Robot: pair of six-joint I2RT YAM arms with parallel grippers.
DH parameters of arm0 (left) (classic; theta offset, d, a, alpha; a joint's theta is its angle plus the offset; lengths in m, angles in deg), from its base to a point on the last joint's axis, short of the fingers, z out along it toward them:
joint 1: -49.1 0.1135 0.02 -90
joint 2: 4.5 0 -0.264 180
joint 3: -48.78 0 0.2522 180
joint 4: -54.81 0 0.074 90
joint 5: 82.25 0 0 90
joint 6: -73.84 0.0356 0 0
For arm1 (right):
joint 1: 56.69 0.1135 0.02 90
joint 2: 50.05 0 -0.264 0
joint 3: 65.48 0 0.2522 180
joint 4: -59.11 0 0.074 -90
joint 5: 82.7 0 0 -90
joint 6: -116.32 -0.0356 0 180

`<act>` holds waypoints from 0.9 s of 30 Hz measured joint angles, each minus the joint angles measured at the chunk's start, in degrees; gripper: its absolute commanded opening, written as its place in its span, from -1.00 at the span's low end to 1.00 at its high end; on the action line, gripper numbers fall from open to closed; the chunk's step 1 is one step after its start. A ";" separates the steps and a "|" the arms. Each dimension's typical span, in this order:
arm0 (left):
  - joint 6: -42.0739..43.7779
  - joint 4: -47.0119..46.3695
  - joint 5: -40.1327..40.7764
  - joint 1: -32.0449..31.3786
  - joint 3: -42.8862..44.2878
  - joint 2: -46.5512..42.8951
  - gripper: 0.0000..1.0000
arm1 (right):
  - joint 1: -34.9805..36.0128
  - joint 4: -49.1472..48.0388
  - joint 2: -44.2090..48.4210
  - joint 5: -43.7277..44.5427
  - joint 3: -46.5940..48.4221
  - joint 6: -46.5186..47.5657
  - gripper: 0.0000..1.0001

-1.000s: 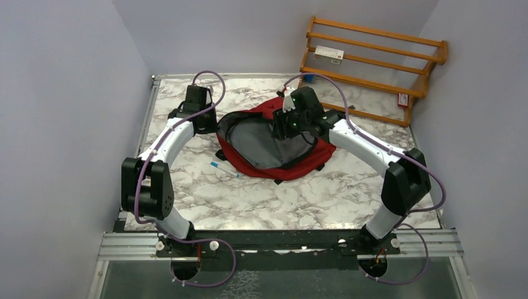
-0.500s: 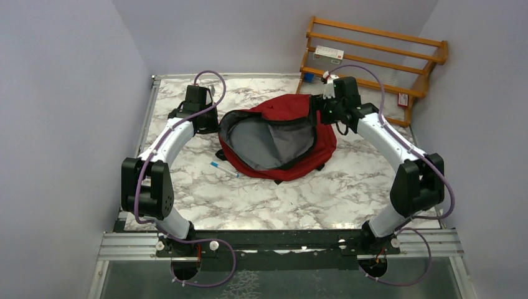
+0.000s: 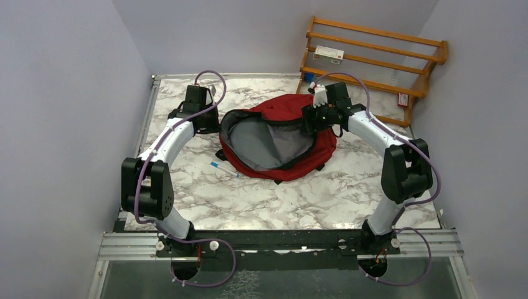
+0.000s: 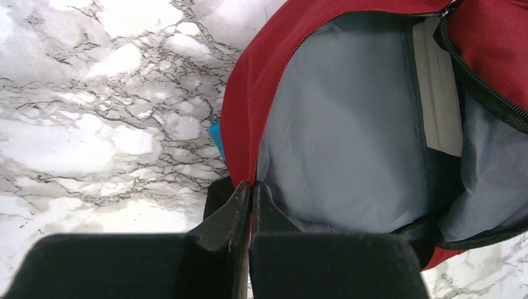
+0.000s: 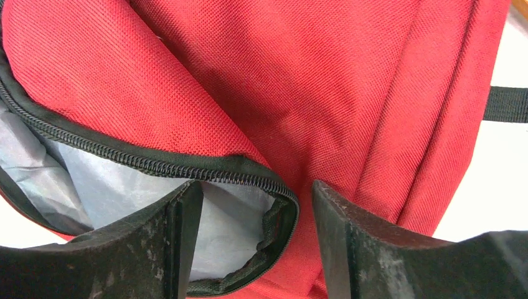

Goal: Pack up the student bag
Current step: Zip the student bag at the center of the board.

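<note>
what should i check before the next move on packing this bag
1. student bag mouth open, grey lining showing: ok
2. left gripper shut on the bag's rim: ok
3. right gripper open, jaws straddling the zipper edge without pinching it: ok
4. pen packed: not ok, it lies on the table beside the bag
5. white box packed: not ok, it sits on the wooden rack
6. anything already inside the bag: cannot tell
</note>
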 measured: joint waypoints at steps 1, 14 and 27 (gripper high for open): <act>-0.02 0.00 -0.04 0.00 -0.04 0.00 -1.00 | 0.00 -0.13 -0.31 -0.24 0.00 0.31 0.26; 0.00 -0.63 -0.39 0.00 -0.52 -0.55 -1.00 | -0.02 -0.42 -0.44 -4.48 -0.02 1.25 -0.80; -0.04 -0.66 -1.53 0.00 -0.52 -1.42 -1.00 | 0.26 3.96 2.38 -20.20 3.63 -3.96 -0.93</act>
